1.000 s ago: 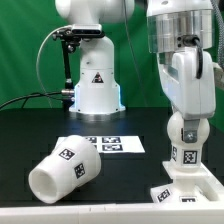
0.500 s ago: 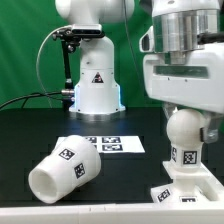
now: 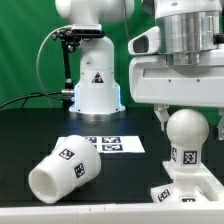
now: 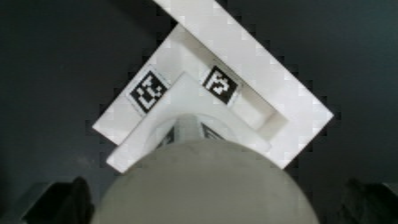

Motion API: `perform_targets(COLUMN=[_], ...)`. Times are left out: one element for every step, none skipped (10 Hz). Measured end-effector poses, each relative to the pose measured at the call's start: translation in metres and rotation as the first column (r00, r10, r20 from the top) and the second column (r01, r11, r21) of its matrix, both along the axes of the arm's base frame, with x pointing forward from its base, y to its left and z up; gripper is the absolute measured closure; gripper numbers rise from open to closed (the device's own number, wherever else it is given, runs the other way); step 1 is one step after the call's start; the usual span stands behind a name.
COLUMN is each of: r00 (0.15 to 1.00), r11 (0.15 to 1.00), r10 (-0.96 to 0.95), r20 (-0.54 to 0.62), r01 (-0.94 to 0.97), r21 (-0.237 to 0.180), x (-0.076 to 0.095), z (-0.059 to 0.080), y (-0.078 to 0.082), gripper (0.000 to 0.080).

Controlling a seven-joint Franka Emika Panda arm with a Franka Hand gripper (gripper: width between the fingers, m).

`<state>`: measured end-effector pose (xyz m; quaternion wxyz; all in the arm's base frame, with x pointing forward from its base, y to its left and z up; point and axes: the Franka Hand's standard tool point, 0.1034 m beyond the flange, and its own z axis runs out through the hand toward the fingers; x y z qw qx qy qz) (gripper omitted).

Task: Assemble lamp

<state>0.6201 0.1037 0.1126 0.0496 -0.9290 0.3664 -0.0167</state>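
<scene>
The round-headed bulb [image 3: 188,135] stands upright in the blocky square base [image 3: 192,190] at the exterior view's lower right. My gripper [image 3: 188,118] hangs just above the bulb's head, with the jaws spread either side of it and a gap showing, so it is open and holds nothing. In the wrist view the bulb's head [image 4: 205,180] fills the space between my dark fingers [image 4: 64,200], and the tagged base [image 4: 187,85] lies beyond it. The tapered shade [image 3: 62,170] lies on its side on the black table at the exterior view's lower left.
The marker board [image 3: 112,145] lies flat behind the shade. The big white robot pedestal [image 3: 95,85] with a triangle sticker stands at the back, with a black cable beside it. A green backdrop is behind.
My gripper has turned at the bulb's head, staying at about the same height. The bulb stays upright in the base. The shade has not moved.
</scene>
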Motion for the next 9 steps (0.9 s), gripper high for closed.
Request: perform_targets(r00=[0.978, 0.922, 0.843, 0.775, 0.724, 0.701, 0.724, 0.739, 0.745], r11=[0.977, 0.92, 0.84, 0.772, 0.721, 0.698, 0.721, 0.736, 0.742], r10=[0.207, 0.387, 0.538, 0.632, 0.689, 0.712, 0.689, 0.672, 0.666], r20=[0.019, 0.022, 0.023, 0.025, 0.039, 0.045, 0.046, 0.048, 0.049], r01=[-0.206, -0.384, -0.534, -0.626, -0.679, -0.699, -0.676, -0.66, -0.654], r21=[-0.047, -0.079, -0.097, -0.112, -0.14, -0.157, -0.151, -0.15, -0.149], x=[0.002, 0.003, 0.004, 0.004, 0.005, 0.005, 0.004, 0.005, 0.005], z=[0.001, 0.002, 0.002, 0.001, 0.0, -0.001, -0.001, -0.001, -0.001], y=[-0.001, -0.004, -0.008, -0.009, -0.01, -0.013, -0.013, -0.013, -0.013], gripper=[0.0101, 0.0101, 0.0101, 0.0101, 0.0101, 0.0101, 0.0101, 0.019, 0.019])
